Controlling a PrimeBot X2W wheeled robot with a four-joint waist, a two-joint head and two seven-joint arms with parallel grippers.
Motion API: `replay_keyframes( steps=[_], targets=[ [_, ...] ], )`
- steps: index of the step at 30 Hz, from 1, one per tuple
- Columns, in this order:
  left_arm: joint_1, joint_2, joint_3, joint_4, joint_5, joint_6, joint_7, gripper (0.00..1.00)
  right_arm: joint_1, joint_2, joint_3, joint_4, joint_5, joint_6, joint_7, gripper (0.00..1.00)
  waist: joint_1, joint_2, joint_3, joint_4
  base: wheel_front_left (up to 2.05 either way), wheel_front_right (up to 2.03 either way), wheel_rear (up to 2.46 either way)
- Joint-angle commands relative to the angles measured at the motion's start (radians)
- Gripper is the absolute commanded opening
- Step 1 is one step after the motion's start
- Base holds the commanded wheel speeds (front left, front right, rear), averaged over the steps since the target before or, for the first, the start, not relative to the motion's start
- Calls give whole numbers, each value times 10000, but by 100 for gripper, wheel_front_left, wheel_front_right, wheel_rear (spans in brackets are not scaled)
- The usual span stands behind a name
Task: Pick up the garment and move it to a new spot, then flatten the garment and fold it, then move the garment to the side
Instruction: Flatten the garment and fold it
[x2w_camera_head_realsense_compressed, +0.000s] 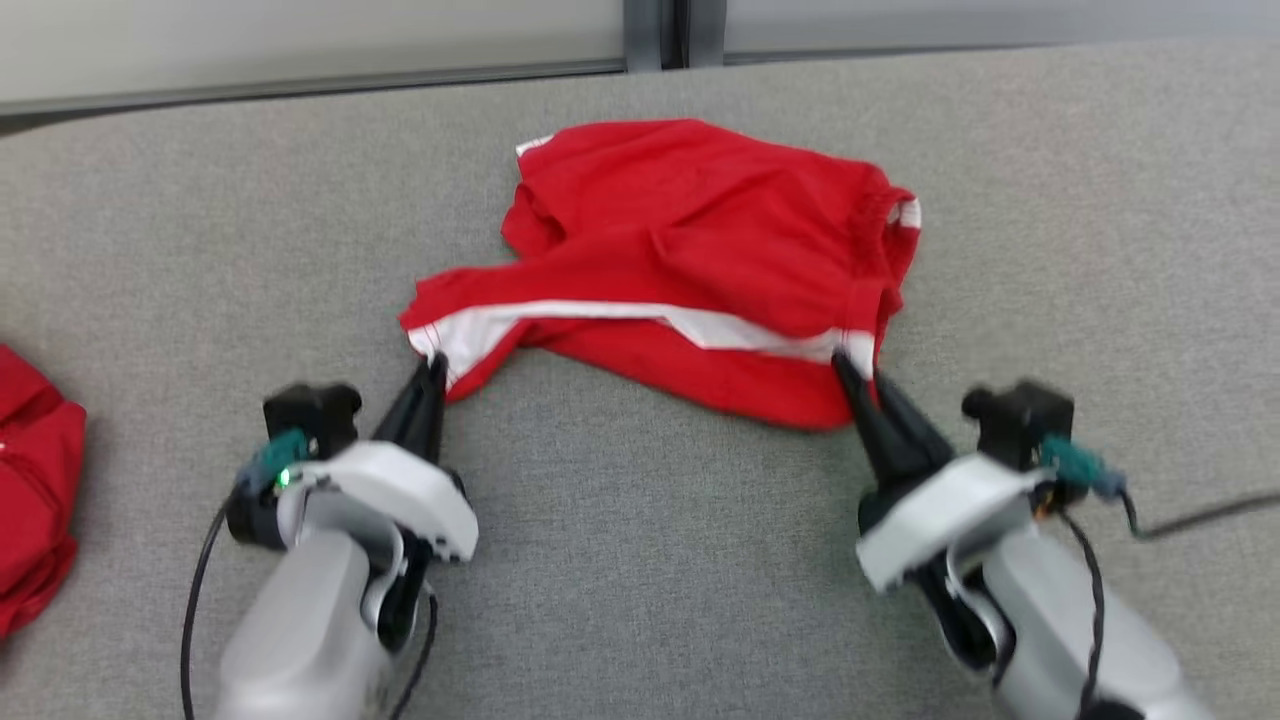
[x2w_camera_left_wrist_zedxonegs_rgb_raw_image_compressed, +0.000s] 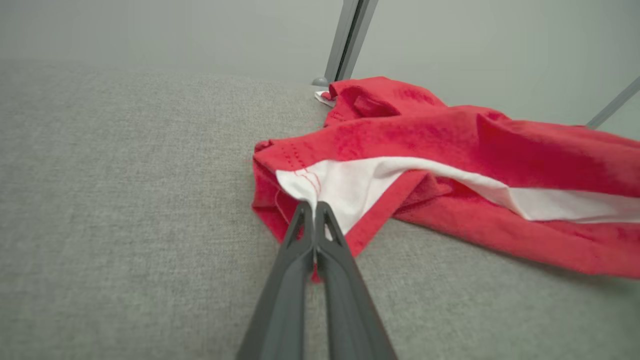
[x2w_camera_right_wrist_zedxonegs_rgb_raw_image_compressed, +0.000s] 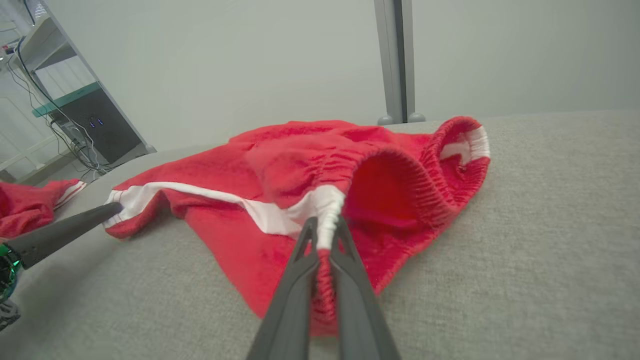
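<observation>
The garment (x2w_camera_head_realsense_compressed: 700, 250) is a pair of red shorts with a white side stripe, lying crumpled on the grey table. My left gripper (x2w_camera_head_realsense_compressed: 436, 362) is shut on its near left corner, at the white hem; the left wrist view shows the dark fingers (x2w_camera_left_wrist_zedxonegs_rgb_raw_image_compressed: 297, 235) pinching the white cloth of the garment (x2w_camera_left_wrist_zedxonegs_rgb_raw_image_compressed: 450, 150). My right gripper (x2w_camera_head_realsense_compressed: 850, 370) is shut on the near right corner. In the right wrist view its fingertips (x2w_camera_right_wrist_zedxonegs_rgb_raw_image_compressed: 305, 235) clamp the elastic waistband of the garment (x2w_camera_right_wrist_zedxonegs_rgb_raw_image_compressed: 300, 160) where the stripe ends. The left gripper's fingers (x2w_camera_right_wrist_zedxonegs_rgb_raw_image_compressed: 60, 230) also appear there at the left.
Another red garment (x2w_camera_head_realsense_compressed: 35, 490) lies at the table's left edge, also seen as red cloth (x2w_camera_right_wrist_zedxonegs_rgb_raw_image_compressed: 30, 205) in the right wrist view. A dark cable (x2w_camera_head_realsense_compressed: 1200, 515) runs from my right arm's wrist at the right. A grey post (x2w_camera_head_realsense_compressed: 655, 30) stands behind the far edge.
</observation>
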Motion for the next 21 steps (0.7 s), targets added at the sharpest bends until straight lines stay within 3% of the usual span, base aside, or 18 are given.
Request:
replay_keyframes(
  steps=[1, 10, 21],
  targets=[
    [534, 88, 220, -444, 7, -53, 1, 0, 572, -155, -154, -363, -70, 0, -4, 0, 0, 0, -326, -2, 0, 0, 0],
    [4324, 26, 1595, -3644, 381, -33, 1, 0, 4134, -321, -1216, -2452, -781, -2, -5, 0, 0, 0, -1278, 1, 0, 0, 0],
    [7559, 16, 1761, -6184, 665, 407, 46, 0, 7327, -295, -2137, -3813, -1268, -2, -5, 0, 0, 0, -2461, 308, 0, 0, 0]
  ],
)
